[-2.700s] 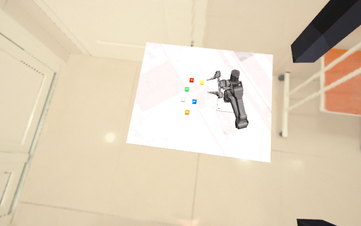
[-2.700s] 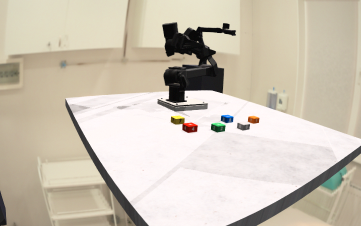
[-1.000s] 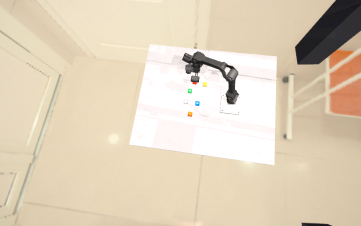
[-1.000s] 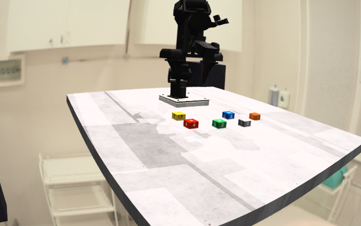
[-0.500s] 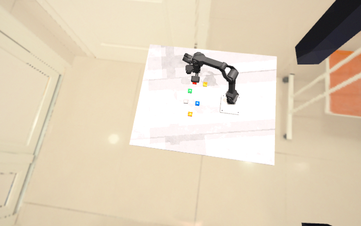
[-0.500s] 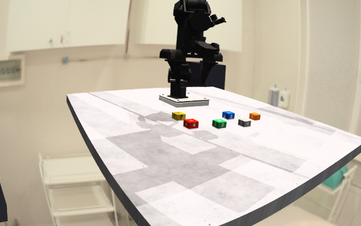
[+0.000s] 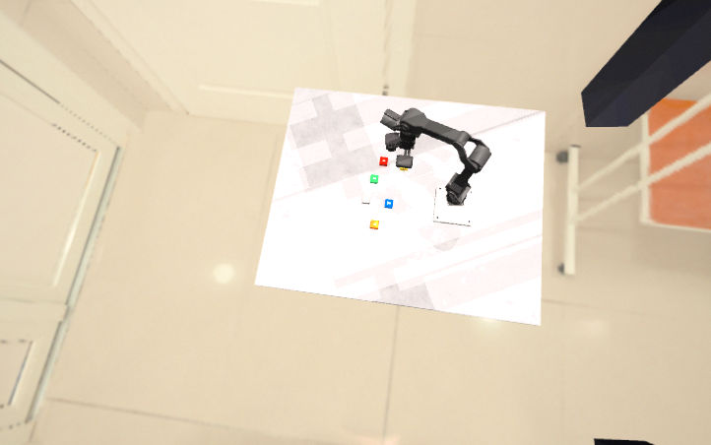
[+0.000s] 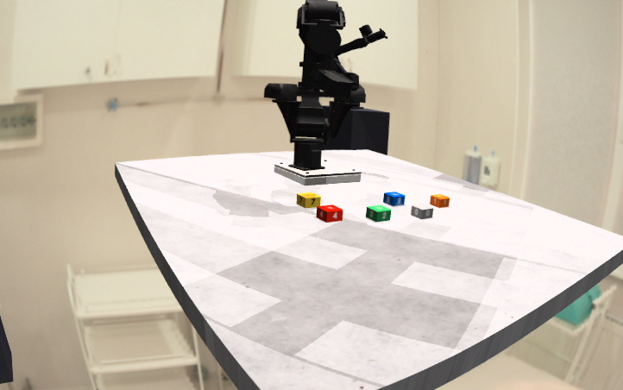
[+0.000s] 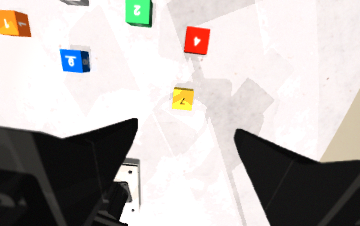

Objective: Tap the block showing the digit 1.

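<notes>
1. Six blocks lie on the counter [image 8: 239,285], one of each colour: yellow block [image 8: 308,199] marked 7, red block [image 8: 330,213] marked 4, green block [image 8: 378,213] marked 2, blue block [image 8: 393,198] whose digit reads most like an underlined 6, grey block [image 8: 421,211] marked 0, and orange block [image 8: 439,200] marked 1.
2. The orange block, which carries the digit 1, sits at the far right of the group in the exterior view, just behind and to the right of the grey block; in the wrist view it appears at the upper left edge [image 9: 15,23], well apart from the fingers.
3. One arm [image 7: 445,133] stands on one pale base plate [image 8: 349,177] near the counter's far edge in the exterior view.
4. In the top view the arm rises from the base, bends at the elbow, and reaches across the counter; the wrist turns downward.
5. The gripper [image 9: 185,131] hangs above the counter over the yellow block, which shows between the two dark fingers in the wrist view; in the top view the gripper covers most of that block.
6. The fingers stand wide apart and hold nothing; no block touches them.
7. The red block lies just beside the gripper in the top view [image 7: 383,160]; the green [image 7: 373,178], blue [image 7: 388,203] and orange [image 7: 373,224] blocks follow in a loose line away from it.
</notes>
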### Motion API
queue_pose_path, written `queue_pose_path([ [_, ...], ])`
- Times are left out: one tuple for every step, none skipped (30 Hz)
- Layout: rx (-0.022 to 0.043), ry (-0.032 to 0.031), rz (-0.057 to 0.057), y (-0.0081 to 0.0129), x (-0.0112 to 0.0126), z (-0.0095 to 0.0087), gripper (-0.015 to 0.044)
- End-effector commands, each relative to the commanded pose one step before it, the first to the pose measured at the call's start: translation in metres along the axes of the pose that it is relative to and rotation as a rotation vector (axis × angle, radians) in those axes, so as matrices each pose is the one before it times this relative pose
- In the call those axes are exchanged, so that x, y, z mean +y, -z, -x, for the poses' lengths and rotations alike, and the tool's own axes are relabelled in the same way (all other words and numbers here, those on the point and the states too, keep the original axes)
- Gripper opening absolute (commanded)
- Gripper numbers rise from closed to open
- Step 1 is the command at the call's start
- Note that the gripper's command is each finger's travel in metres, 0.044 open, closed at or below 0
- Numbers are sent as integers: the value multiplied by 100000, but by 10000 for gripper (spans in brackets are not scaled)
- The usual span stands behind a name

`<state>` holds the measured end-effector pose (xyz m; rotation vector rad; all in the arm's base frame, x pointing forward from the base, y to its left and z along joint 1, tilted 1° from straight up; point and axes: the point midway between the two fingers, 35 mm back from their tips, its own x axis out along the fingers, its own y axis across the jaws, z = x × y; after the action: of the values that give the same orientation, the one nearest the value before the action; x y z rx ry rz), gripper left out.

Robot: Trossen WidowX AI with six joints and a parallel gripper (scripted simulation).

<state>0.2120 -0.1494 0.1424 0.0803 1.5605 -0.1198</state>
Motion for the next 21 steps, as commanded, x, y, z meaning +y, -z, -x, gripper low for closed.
queue_pose_path([
  [331,26,257,215,24,-126,400],
  [0,0,0,0,0,0,400],
  [0,0,0,0,0,0,400],
  [0,0,0,0,0,0,400],
  [0,0,0,0,0,0,400],
  [0,0,0,0,0,0,400],
  [0,0,0,0,0,0,400],
  [0,0,0,0,0,0,400],
  [0,0,0,0,0,0,400],
  [0,0,0,0,0,0,400],
  [0,0,0,0,0,0,400],
  [0,0,0,0,0,0,400],
  [-15,-19,0,-120,179,2,400],
  [-43,-57,0,-350,544,5,400],
  [-66,-97,0,-554,928,7,400],
  [-71,-119,0,-619,1155,8,400],
  [-61,-120,0,-563,1190,7,400],
  [-51,-120,0,-504,1223,5,400],
  [-42,-120,0,-444,1253,4,400],
  [-32,-119,0,-382,1280,2,400],
  [-23,-118,0,-318,1304,1,400],
])
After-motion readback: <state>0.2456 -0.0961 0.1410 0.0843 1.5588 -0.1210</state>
